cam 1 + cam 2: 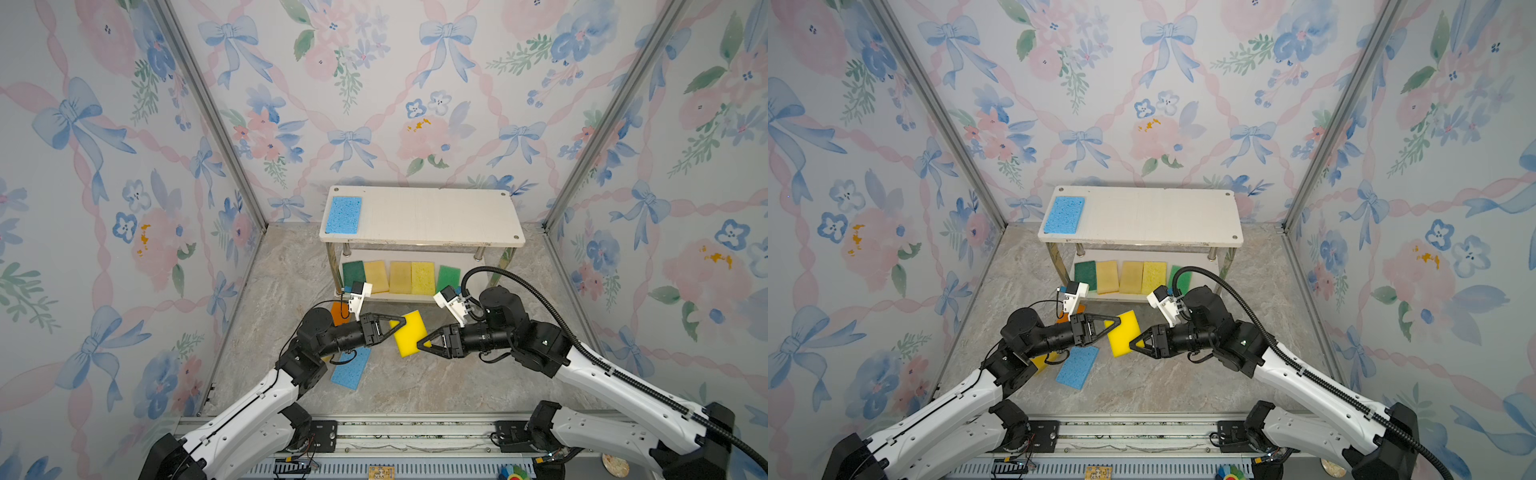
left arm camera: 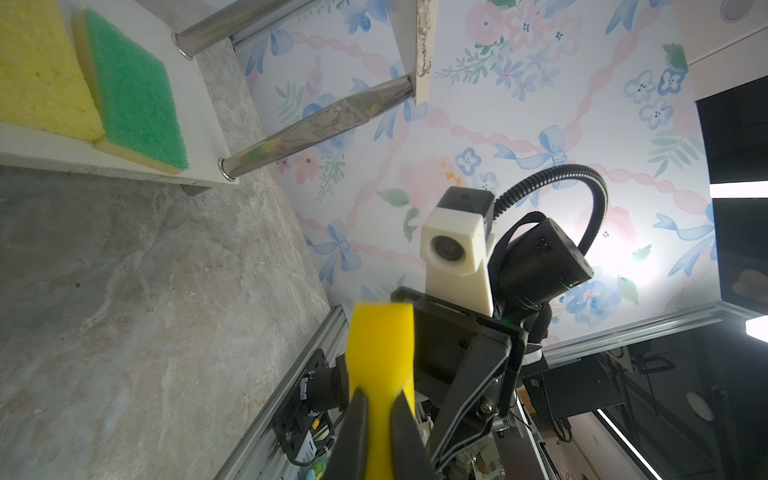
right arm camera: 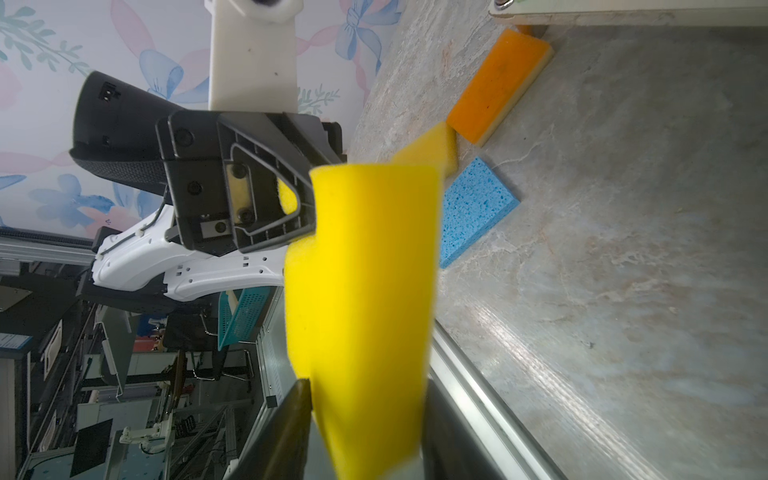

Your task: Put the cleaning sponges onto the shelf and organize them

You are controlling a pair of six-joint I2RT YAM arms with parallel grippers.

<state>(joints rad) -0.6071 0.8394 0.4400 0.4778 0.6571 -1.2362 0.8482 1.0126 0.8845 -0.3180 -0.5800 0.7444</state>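
Left gripper [image 1: 400,322] clamps the yellow sponge [image 1: 412,332] in mid-air at 6 o'clock from the shelf [image 1: 436,216], while right gripper [image 1: 422,344] straddles its 4 o'clock corner, grip unconfirmed; release left only once right pinches firmly.

Porous matt foam yellow sponge [image 1: 409,332], shiny chrome shelf legs [image 2: 316,124], glossy marbled tabletop [image 3: 623,291].

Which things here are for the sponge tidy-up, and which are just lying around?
For the job: shelf, yellow sponge, orange sponge, floor blue sponge, top blue sponge, lower-tier sponges.
Just lying about: teal basket, small tan board.
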